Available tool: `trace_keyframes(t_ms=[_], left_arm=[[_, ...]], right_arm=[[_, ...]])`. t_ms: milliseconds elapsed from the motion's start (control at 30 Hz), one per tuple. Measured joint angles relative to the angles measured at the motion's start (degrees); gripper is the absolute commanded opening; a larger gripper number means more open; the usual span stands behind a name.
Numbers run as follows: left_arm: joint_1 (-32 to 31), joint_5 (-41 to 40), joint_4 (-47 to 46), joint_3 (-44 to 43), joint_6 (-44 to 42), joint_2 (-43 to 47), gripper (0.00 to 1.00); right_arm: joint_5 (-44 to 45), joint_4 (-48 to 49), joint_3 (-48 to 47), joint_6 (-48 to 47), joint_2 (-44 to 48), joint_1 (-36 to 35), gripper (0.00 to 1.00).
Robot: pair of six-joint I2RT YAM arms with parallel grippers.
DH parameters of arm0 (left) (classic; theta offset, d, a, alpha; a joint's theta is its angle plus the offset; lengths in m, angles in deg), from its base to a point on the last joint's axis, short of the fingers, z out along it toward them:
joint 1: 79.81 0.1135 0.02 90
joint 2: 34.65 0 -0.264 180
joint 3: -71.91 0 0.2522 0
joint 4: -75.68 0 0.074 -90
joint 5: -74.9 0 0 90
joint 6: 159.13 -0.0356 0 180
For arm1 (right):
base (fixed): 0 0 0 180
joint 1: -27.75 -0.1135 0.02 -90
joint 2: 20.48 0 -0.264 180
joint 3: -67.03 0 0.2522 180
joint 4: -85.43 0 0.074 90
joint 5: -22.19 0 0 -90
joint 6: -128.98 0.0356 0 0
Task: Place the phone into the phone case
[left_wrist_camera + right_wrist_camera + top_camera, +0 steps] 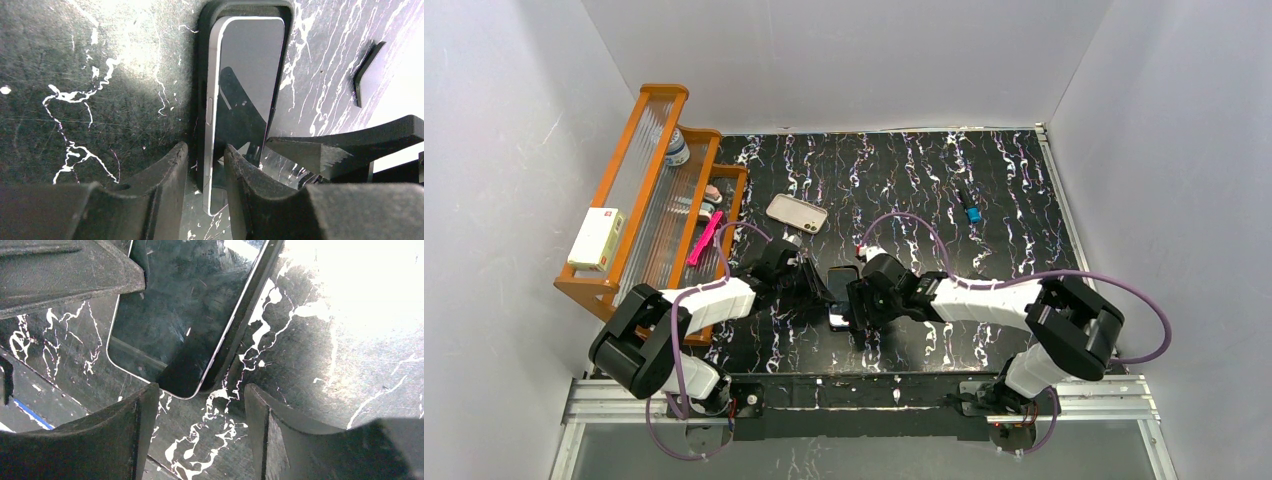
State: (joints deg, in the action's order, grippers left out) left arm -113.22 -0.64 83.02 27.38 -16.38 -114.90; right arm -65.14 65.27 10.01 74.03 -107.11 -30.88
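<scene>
The phone [841, 288] lies at lower centre of the top view, partly inside the black phone case. In the left wrist view the left gripper [205, 150] is narrowed onto the phone's silver side edge, not yet pinching it where a black rim [201, 45] surrounds it. The right gripper [200, 390] is spread, the phone's corner just beyond its tips. This looks like the step of fitting the phone into its case. Next comes working the phone the rest of the way into the case.
</scene>
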Motion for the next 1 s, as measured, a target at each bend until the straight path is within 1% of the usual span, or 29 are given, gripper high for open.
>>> trace_keyframes(t_ms=[200, 267, 400, 500, 567, 633, 767, 933, 1000], left_arm=[[0.0, 0.2, -0.4, 0.1, 0.4, 0.0, 0.34], [0.0, 0.3, -0.4, 0.2, 0.4, 0.0, 0.34], [0.0, 0.4, -0.4, 0.2, 0.4, 0.0, 0.35], [0.0, 0.4, -0.4, 0.2, 0.4, 0.0, 0.35], [0.0, 0.4, -0.4, 0.2, 0.4, 0.0, 0.35], [0.0, 0.4, -0.4, 0.2, 0.4, 0.0, 0.36], [0.0, 0.5, -0.4, 0.2, 0.4, 0.0, 0.41], [0.0, 0.9, -0.4, 0.2, 0.4, 0.1, 0.42], [0.0, 1.0, -0.4, 0.2, 0.4, 0.1, 0.42]], right_arm=[[0.7, 1.7, 1.5, -1.0, 1.0, -0.4, 0.70], [1.3, 1.7, 1.5, -1.4, 1.0, -0.9, 0.71], [4.0, 1.7, 1.5, -2.5, 1.0, -3.0, 0.76], [6.5, 1.3, 1.2, -3.0, 0.8, -4.9, 0.75], [8.2, 0.5, 0.5, -3.4, 0.2, -5.9, 0.71], [10.4, -0.8, -0.6, -3.7, -0.8, -7.0, 0.65], [14.1, -3.0, -2.6, -4.0, -2.7, -8.6, 0.54], [16.0, -3.7, -3.0, -3.8, -3.2, -9.2, 0.39], [16.1, -3.7, -3.0, -3.8, -3.2, -9.3, 0.35]])
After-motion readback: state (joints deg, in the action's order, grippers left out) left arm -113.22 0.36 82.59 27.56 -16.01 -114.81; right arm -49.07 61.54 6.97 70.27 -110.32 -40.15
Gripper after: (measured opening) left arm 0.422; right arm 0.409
